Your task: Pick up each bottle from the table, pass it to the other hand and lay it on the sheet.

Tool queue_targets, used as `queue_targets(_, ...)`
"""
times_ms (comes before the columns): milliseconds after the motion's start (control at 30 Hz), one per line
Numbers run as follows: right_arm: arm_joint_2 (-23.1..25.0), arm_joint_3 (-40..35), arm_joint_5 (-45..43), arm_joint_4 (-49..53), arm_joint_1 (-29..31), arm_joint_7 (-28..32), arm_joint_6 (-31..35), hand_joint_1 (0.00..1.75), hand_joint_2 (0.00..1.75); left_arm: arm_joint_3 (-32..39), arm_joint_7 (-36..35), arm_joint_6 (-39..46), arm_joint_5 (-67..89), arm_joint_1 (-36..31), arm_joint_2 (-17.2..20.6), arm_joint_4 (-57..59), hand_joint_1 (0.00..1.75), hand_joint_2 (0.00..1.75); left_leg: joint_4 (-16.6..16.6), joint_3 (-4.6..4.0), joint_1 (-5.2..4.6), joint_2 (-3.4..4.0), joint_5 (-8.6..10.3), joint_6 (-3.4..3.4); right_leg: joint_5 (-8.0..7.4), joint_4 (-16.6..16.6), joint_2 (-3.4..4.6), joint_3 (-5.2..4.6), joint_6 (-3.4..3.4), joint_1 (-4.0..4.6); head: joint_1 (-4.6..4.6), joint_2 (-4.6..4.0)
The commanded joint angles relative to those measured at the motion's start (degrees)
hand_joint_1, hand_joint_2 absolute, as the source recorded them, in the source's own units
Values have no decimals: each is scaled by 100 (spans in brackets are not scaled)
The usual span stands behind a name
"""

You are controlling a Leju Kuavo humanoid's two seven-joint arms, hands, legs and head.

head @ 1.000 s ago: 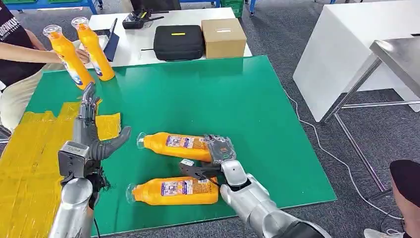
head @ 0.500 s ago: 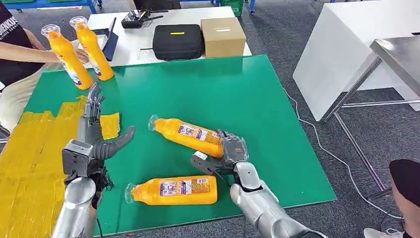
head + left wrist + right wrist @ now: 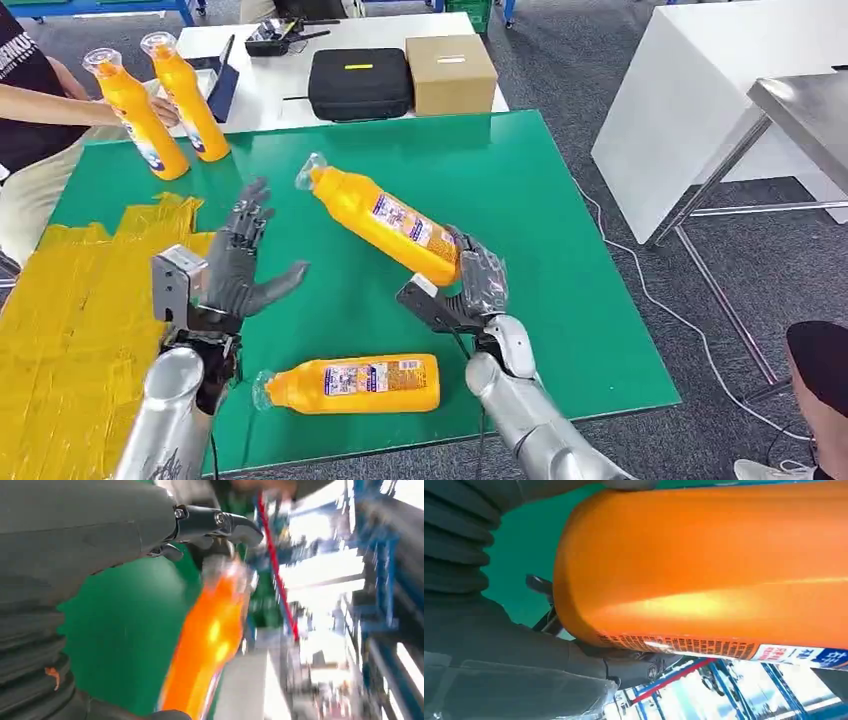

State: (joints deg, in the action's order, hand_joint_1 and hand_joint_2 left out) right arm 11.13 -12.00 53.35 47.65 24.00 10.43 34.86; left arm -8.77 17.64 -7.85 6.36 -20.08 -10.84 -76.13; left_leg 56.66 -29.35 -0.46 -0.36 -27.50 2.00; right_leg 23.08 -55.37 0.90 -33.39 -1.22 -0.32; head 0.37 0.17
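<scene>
- Lifting off the green table (image 3: 560, 300), the orange plastic bottle (image 3: 385, 222) now tilts cap-up near mid-table, clamped at its base by the right hand (image 3: 470, 290).
- The left hand (image 3: 235, 270) has moved inward, fingers spread and empty, ready for the handover; the yellow sheet (image 3: 60, 320) waits at the table's left edge.

Green-topped bench (image 3: 520, 210). Lying directly on it: one orange bottle (image 3: 352, 384) on its side near the front edge, cap toward the robot's left; crinkled yellow sheet (image 3: 60, 320) covering the front-left area; two orange bottles (image 3: 165, 105) standing upright at the far-left corner, close together.
</scene>
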Motion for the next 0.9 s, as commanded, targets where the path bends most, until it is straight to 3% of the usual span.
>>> queue_targets(33,0,147,-154,286,-14,67,186,175,175,-701,-254,-314,-161,-591,-56,1220,0,175,-2,3,2,-10,-1,-11,5,2,-17,6,2,2,-2,0)
queue_targets(200,-19,123,-184,823,-375,67,312,175,175,-953,-215,-597,-955,-979,-295,2119,0,175,-2,3,4,-43,1,-13,9,7,-45,13,1,5,-2,0)
queue_targets(733,236,-226,-233,957,-433,405,514,175,175,-847,-392,-474,-2108,-835,-299,2050,0,175,-5,4,9,2,-5,-16,4,5,-6,4,3,6,-2,2)
queue_targets(900,806,593,-105,1656,-801,1341,514,175,175,-556,-371,-422,-2875,-980,-141,2298,0,175,-4,4,9,4,-6,-15,5,3,-5,3,4,6,-2,0)
